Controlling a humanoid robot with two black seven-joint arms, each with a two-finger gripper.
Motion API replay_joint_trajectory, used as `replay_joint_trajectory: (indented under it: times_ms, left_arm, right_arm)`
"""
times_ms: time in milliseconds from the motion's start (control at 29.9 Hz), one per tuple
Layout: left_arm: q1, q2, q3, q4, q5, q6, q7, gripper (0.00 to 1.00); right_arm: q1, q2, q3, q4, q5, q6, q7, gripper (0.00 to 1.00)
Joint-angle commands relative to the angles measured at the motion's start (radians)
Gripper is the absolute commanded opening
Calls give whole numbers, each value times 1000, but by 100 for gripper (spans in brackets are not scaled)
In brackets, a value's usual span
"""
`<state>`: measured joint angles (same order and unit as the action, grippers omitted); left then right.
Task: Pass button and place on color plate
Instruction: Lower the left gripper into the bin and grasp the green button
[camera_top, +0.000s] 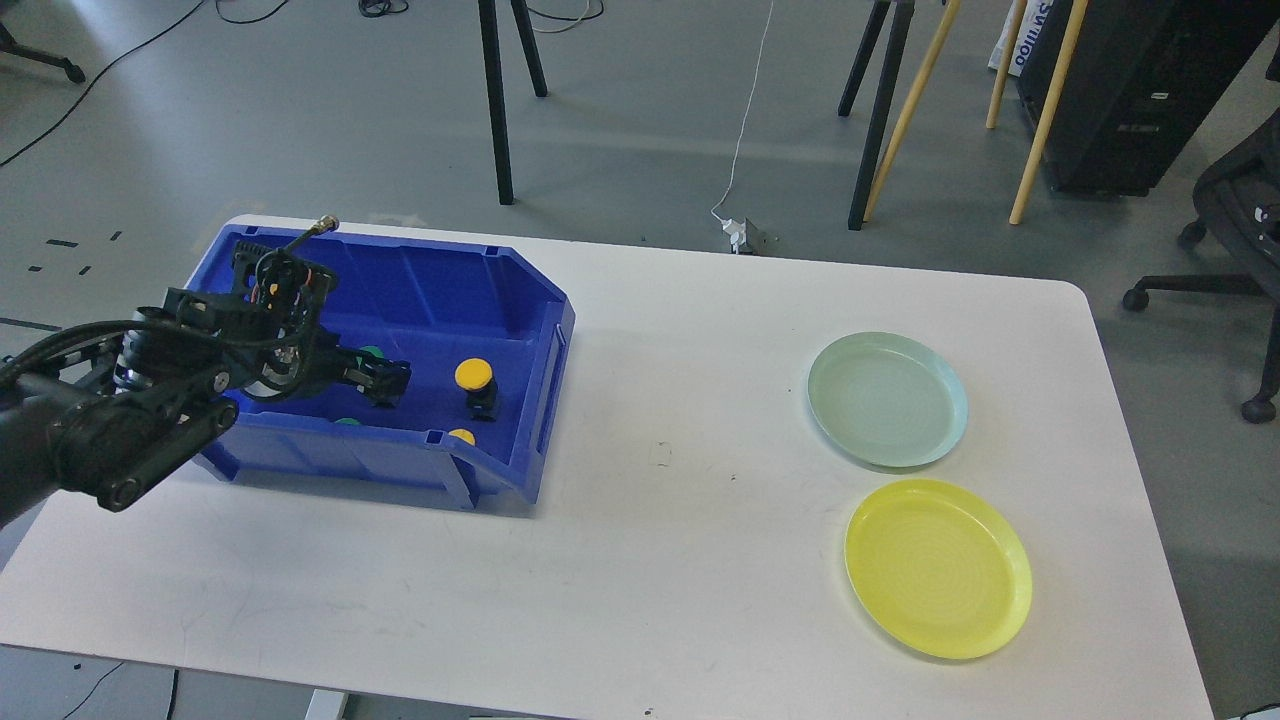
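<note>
A blue bin (452, 290) on the left of the white table (680, 560) holds several push buttons. My left gripper (386, 381) is low inside the bin, at a green-capped button (372, 352) whose cap shows just behind the fingers. The fingers look dark and run together, so I cannot tell whether they grip it. A yellow-capped button (474, 377) stands upright to the gripper's right. A yellow cap (461, 436) and a green cap (347, 421) peek over the bin's front wall. A pale green plate (887, 400) and a yellow plate (937, 567) lie at the right. My right gripper is out of view.
My left arm (150, 400) crosses the bin's left wall and hides part of its inside. Stand legs, a cable and an office chair (1240, 220) are on the floor beyond the table's far edge.
</note>
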<state>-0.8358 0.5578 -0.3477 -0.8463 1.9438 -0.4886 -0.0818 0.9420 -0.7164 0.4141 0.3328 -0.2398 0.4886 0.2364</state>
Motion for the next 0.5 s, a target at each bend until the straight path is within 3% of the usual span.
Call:
replay_joint_trajectory:
  times_ms: [0, 468]
  left_arm:
    - [-2, -3, -1, 23, -3, 0, -12, 93]
    - [-5, -53, -2, 78, -62, 0, -18, 91]
  right_arm:
    - [0, 0, 0, 0, -7, 0, 1, 99]
    - [0, 0, 0, -3, -9, 0, 1, 99]
